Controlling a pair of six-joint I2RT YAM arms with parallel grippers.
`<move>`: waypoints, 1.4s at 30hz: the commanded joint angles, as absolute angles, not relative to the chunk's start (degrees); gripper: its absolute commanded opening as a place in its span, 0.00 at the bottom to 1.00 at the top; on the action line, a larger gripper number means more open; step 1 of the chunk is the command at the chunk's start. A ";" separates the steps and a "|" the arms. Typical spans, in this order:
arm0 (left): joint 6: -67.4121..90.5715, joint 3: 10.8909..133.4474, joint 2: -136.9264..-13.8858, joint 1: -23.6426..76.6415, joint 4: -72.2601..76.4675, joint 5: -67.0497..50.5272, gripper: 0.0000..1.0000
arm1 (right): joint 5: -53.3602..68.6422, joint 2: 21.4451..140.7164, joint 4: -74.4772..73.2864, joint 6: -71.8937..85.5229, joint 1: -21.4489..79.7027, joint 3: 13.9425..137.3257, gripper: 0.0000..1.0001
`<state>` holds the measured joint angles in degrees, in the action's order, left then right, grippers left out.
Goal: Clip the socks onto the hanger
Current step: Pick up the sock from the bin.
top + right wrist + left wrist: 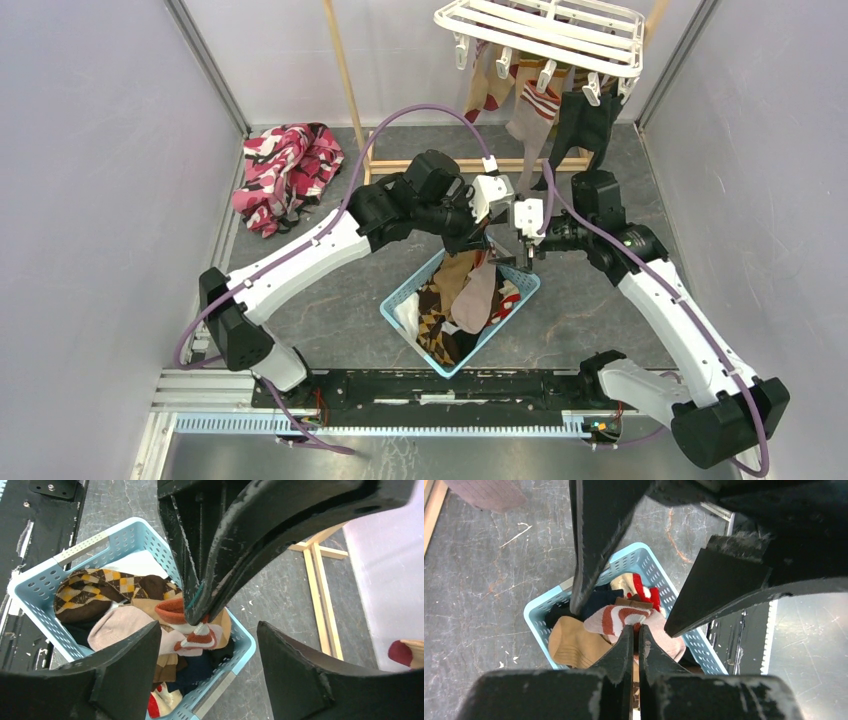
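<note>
Hovering just above the blue basket (pixel 37 582) of socks (pixel 95 592), my left hand (pixel 636 635) pinches a red-and-white striped sock (pixel 611 617), my right hand (pixel 209 630) spread wide beside it — the white hanger (pixel 545 28) hangs well beyond the basket.

On the left wrist camera, the left end effector (pixel 636 647) blocks the near end of the light blue basket (pixel 651 567), and its fingers (pixel 616 665) pinch so tightly at the striped sock (pixel 616 620) that I can't see how much fabric lies between them. A greyish ribbed sock toe (pixel 484 492) is cut by the top edge. On the right wrist camera, the wide-spread right end effector (pixel 209 623) covers the basket's near side, and a red-tipped sock toe (pixel 406 654) is clipped at the right edge. From above, the hanger (pixel 540 40) runs off the top, the black hung sock (pixel 585 125) ends behind the right arm (pixel 600 200), and whatever lies at the basket's bottom is buried
</note>
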<state>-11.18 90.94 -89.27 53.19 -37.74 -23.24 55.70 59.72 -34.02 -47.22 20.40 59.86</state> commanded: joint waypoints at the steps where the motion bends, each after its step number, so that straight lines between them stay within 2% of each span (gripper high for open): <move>1: -8.84 93.83 -90.27 53.34 -38.56 -27.68 0.02 | 54.34 60.47 -30.99 -44.20 22.87 57.61 0.73; 5: -8.61 95.27 -91.50 53.30 -39.85 -28.91 0.02 | 52.01 60.56 -30.48 -44.47 23.78 56.88 0.64; 10: -8.27 96.31 -92.55 53.35 -41.18 -29.98 0.02 | 49.53 59.82 -30.25 -45.88 23.86 55.39 0.58; 15: -8.78 97.99 -93.64 53.26 -43.70 -30.19 0.02 | 51.30 58.43 -31.59 -49.35 23.88 54.32 0.58; 20: -9.44 99.09 -94.64 53.10 -44.57 -30.65 0.02 | 53.66 57.90 -34.24 -54.27 23.81 53.96 0.63; 28: -9.92 100.04 -96.39 52.24 -45.26 -33.20 0.02 | 54.68 58.76 -35.42 -57.26 24.08 53.96 0.61; 37: -8.29 99.92 -98.39 49.06 -45.23 -39.85 0.03 | 53.61 58.36 -34.95 -58.86 24.36 52.35 0.42; 42: -7.72 99.92 -99.39 48.25 -44.82 -43.24 0.04 | 53.70 58.53 -35.06 -59.59 24.42 51.18 0.39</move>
